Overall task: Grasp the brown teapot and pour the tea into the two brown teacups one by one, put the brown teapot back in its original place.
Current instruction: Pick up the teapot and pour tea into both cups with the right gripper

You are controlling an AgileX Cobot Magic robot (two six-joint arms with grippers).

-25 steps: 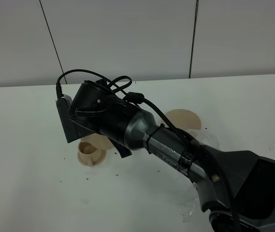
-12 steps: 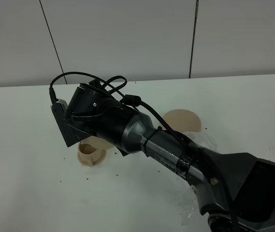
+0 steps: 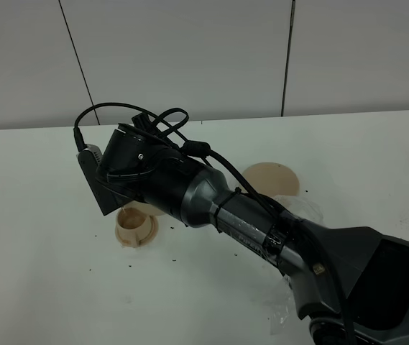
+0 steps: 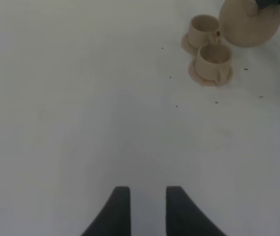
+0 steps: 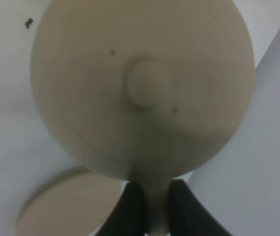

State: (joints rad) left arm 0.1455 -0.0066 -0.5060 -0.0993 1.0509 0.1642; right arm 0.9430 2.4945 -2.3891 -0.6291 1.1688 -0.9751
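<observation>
Right gripper (image 5: 152, 209) closed on the loop handle of the brown teapot (image 5: 144, 88), which is held clear of the table, touching neither the farther teacup (image 4: 203, 29) nor the nearer teacup (image 4: 212, 61) just beside it. The pot's handle-to-spout axis is judged to run straight ahead of the jaws. The round saucer (image 3: 272, 178) lies well apart. The left gripper (image 4: 147, 209) is parted, empty and remote.

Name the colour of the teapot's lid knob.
Matte tan; the knob shows best in the right wrist view.
</observation>
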